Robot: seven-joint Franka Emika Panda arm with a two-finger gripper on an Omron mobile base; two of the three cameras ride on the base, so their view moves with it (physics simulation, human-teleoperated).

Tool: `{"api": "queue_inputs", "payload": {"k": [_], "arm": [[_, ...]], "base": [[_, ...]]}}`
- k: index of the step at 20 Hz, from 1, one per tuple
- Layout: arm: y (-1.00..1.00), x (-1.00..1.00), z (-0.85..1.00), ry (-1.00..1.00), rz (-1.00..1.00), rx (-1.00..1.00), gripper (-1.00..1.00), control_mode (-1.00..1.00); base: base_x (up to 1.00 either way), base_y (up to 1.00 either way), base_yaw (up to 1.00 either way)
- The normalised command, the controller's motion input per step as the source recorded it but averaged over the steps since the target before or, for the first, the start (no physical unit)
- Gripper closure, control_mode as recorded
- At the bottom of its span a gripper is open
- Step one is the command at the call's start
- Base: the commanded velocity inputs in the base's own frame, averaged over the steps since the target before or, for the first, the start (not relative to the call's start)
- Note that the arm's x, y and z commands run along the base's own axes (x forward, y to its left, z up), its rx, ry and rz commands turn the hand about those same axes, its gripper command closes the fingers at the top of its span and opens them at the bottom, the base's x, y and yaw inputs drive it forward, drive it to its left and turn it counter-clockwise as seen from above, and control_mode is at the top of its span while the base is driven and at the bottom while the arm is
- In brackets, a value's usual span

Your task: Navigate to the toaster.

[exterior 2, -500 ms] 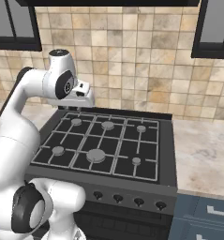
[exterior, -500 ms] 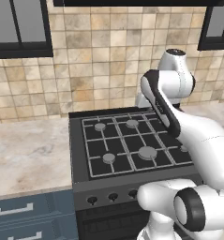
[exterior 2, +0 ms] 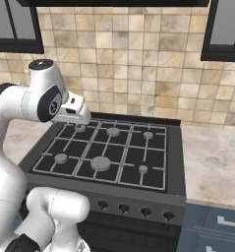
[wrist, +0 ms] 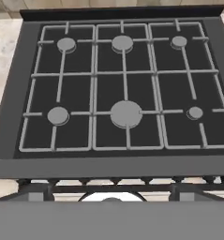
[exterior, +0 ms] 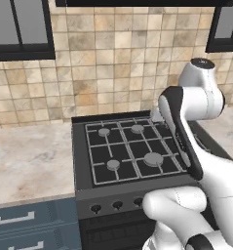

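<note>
Light grey cast grates cover the stove (exterior: 132, 151) that sits square in front of me, six burners in two rows, with a line of dark knobs (exterior 2: 134, 209) along its front edge. In my hand view the stove (wrist: 118, 89) lies straight below the camera, its largest burner (wrist: 126, 113) in the middle of the near row. I see no toaster from where I am parked, so I cannot say where it stands. The white arm (exterior: 196, 127) rises folded over the right side of the stove in the left base view and over its left side in the right base view, with the hand (exterior 2: 73, 112) hanging in front of the stove's middle, short of the burners. I cannot tell whether the pincer is open or closed, since its tips are hidden. A pale marbled desk (exterior: 28, 163) runs to the left of the stove, with blue-grey drawers (exterior: 25, 227) below it, and more of the desk (exterior 2: 215, 162) continues to the right. Beige stone tiles (exterior 2: 138, 64) cover the wall behind, with a dark-framed cabinet door (exterior: 20, 29) at the upper left and another (exterior 2: 224, 29) at the upper right.
</note>
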Motion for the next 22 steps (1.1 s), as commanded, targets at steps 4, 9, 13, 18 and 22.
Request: {"api": "queue_inputs", "payload": {"k": [4, 9, 13, 18, 22], "arm": [[0.0, -1.0, 0.15, -0.18, -0.09, 0.0, -1.0, -1.0], [-0.04, -0.95, 0.69, -0.01, -0.1, 0.03, -1.0, -1.0], [0.0, -0.28, 0.7, 0.01, -0.05, 0.02, -1.0, -1.0], [-0.14, 0.0, 0.43, 0.05, -0.01, 0.05, -1.0, -1.0], [-0.29, -0.01, 0.02, 0.09, 0.01, 0.03, -1.0, -1.0]], "base": [[0.0, 0.0, 0.0], [0.0, 0.0, 0.0], [0.0, 0.0, 0.0], [0.0, 0.0, 0.0], [0.0, 0.0, 0.0]]}}
